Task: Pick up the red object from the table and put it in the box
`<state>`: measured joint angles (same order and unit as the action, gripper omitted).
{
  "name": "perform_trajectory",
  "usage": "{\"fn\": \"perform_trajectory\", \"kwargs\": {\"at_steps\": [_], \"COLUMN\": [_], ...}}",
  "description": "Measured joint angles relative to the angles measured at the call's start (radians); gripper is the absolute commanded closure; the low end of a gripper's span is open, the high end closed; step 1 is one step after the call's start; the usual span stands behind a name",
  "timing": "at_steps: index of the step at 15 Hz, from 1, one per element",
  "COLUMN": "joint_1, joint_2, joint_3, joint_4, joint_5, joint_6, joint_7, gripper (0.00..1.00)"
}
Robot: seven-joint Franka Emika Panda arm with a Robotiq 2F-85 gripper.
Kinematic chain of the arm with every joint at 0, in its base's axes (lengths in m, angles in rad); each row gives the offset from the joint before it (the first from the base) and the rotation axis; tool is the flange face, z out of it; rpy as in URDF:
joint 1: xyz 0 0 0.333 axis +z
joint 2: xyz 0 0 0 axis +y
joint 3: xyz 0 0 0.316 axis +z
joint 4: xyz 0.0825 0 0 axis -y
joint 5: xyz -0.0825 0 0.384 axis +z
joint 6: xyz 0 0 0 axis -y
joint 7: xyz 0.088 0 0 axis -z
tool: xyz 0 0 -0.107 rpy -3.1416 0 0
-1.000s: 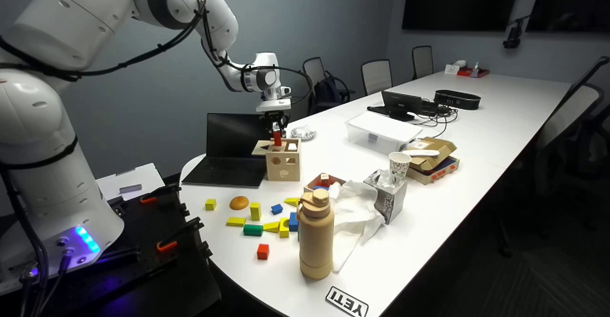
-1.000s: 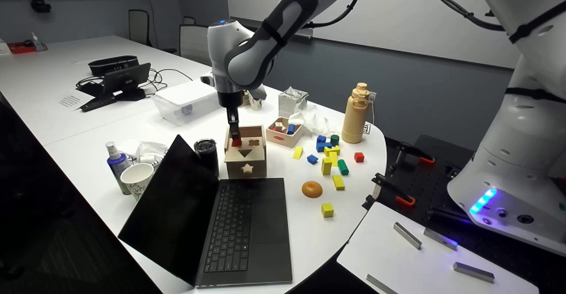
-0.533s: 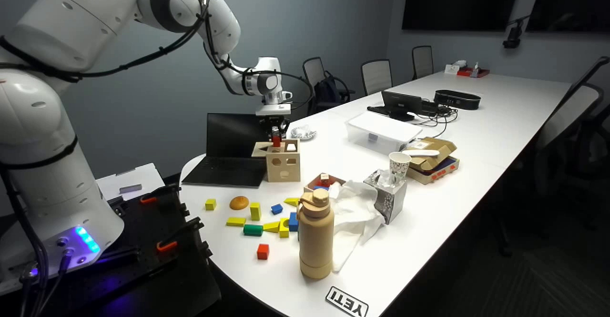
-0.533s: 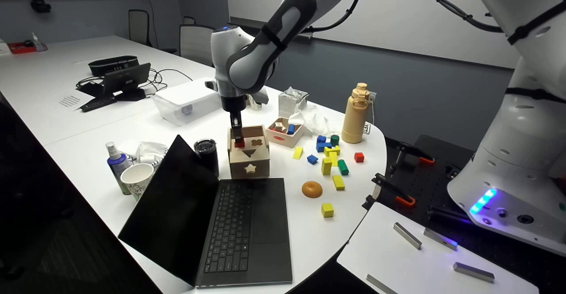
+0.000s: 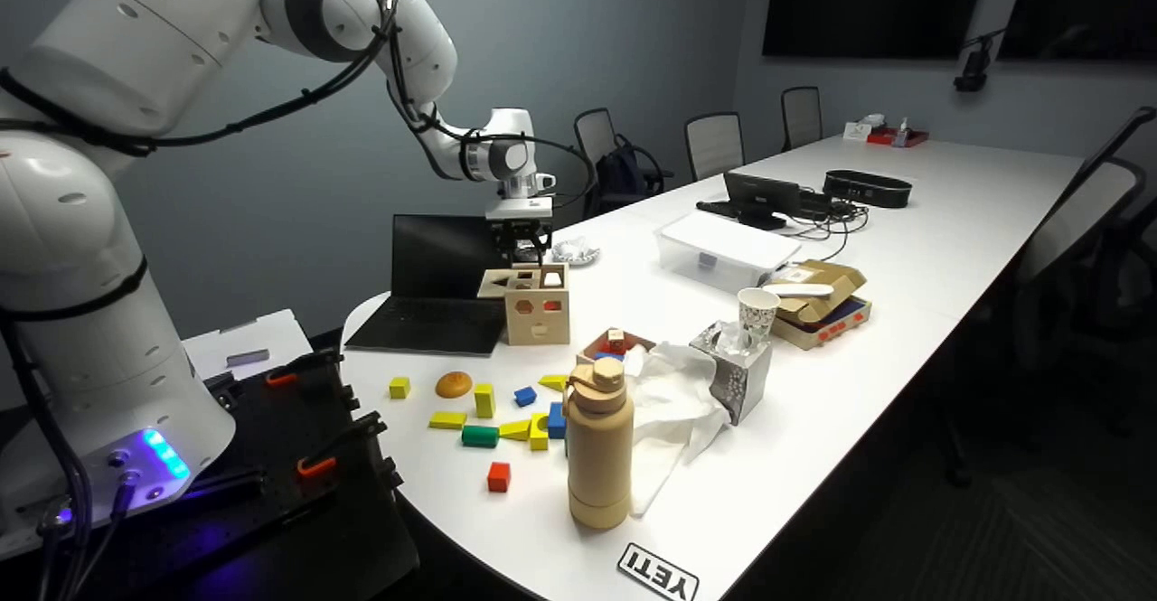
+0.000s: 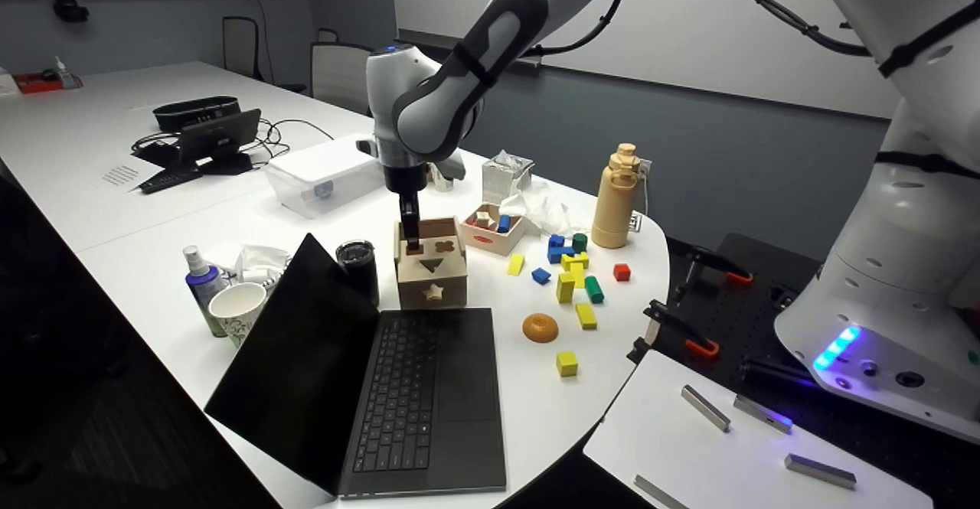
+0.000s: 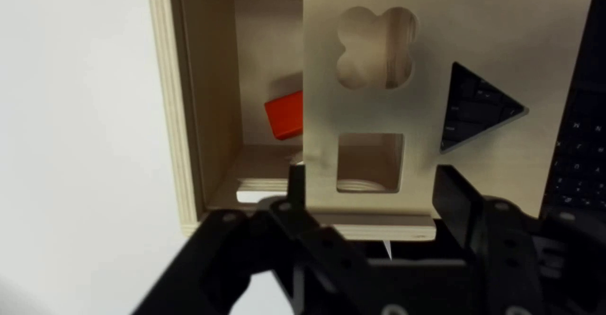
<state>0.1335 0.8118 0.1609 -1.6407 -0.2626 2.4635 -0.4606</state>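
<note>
The red object (image 7: pixel 285 115) lies tilted on the floor of the pale wooden box (image 7: pixel 170 102), partly covered by the lid. Red also shows through the side holes of the box (image 5: pixel 537 323) in an exterior view. The lid (image 7: pixel 426 31) is slid partway out over the laptop and has clover, triangle and square holes. My gripper (image 7: pixel 371 181) stands open right above the square hole, with one fingertip on either side of it and nothing between them. In the exterior views its fingers reach down close to the lid; whether they touch it I cannot tell.
A black laptop (image 6: pixel 429 394) and a dark tumbler (image 6: pixel 358 268) stand close beside the box. Nearby is a small wooden tray (image 6: pixel 490 241) with blocks. Several yellow, blue and green blocks, a red cube (image 5: pixel 498 476) and a tan bottle (image 5: pixel 600 447) are on the table.
One second ago my gripper held the red object above the lid. It came down, the object sinking into the square hole. Now the jaws have opened and the object has dropped inside the box.
</note>
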Motion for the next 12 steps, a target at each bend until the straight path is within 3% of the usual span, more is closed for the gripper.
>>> {"fn": "perform_trajectory", "kwargs": {"at_steps": [12], "joint_1": [-0.035], "joint_2": [-0.101], "joint_3": [-0.002], "joint_4": [-0.004], "joint_5": [0.002], "joint_6": [-0.031], "joint_7": [0.000], "gripper": [0.00]}}
